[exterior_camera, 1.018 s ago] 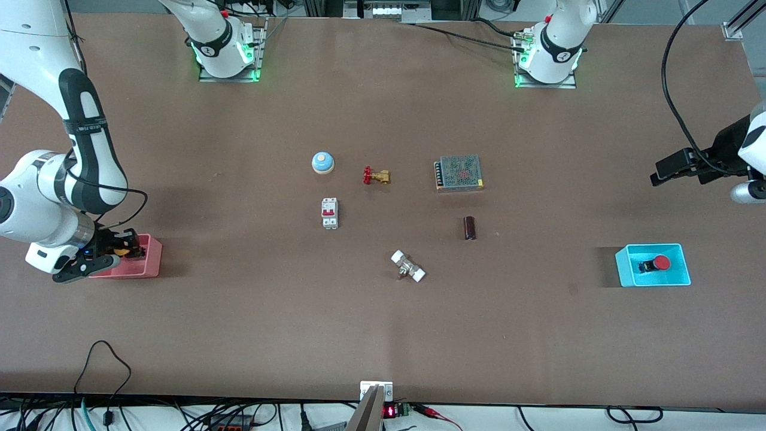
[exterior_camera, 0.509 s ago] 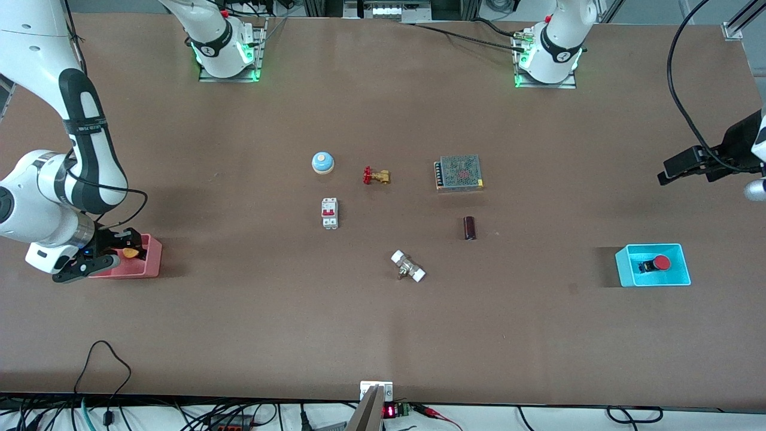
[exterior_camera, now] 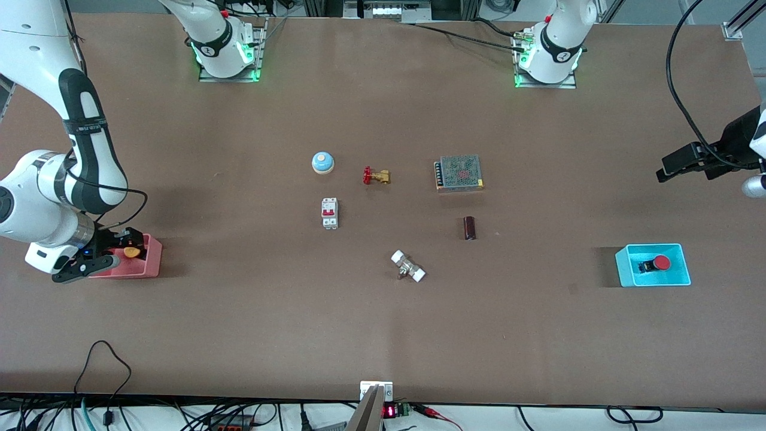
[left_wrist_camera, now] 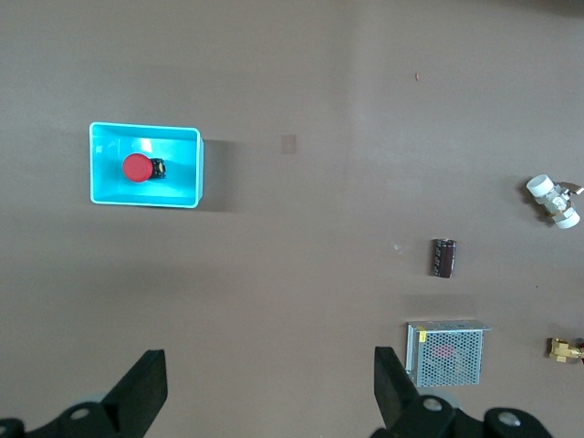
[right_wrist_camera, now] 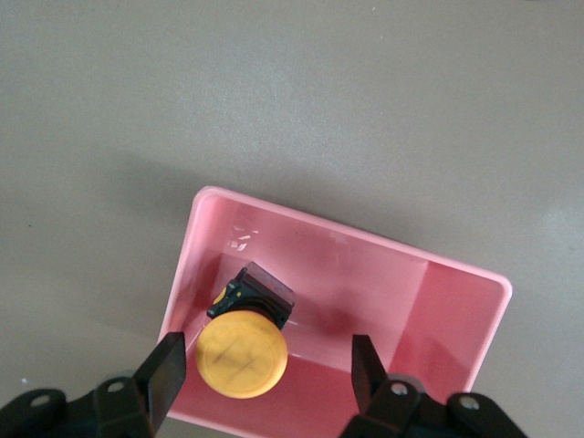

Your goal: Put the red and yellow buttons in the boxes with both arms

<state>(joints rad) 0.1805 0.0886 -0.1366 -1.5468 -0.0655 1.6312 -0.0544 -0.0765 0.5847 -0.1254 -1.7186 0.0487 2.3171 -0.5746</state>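
Right gripper (right_wrist_camera: 260, 374), fingers released, straddles the yellow button (right_wrist_camera: 242, 355) inside the pink box (right_wrist_camera: 456, 310); left gripper (left_wrist_camera: 270, 397), fingers spread, hangs over bare surface (exterior_camera: 538, 335).

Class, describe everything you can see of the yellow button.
The yellow button has a round orange-yellow cap on a short black body, plastic by its look. It lies tipped on its side in the pink box, resting on the floor near one wall. The right gripper hangs open above it, fingers apart, touching nothing.
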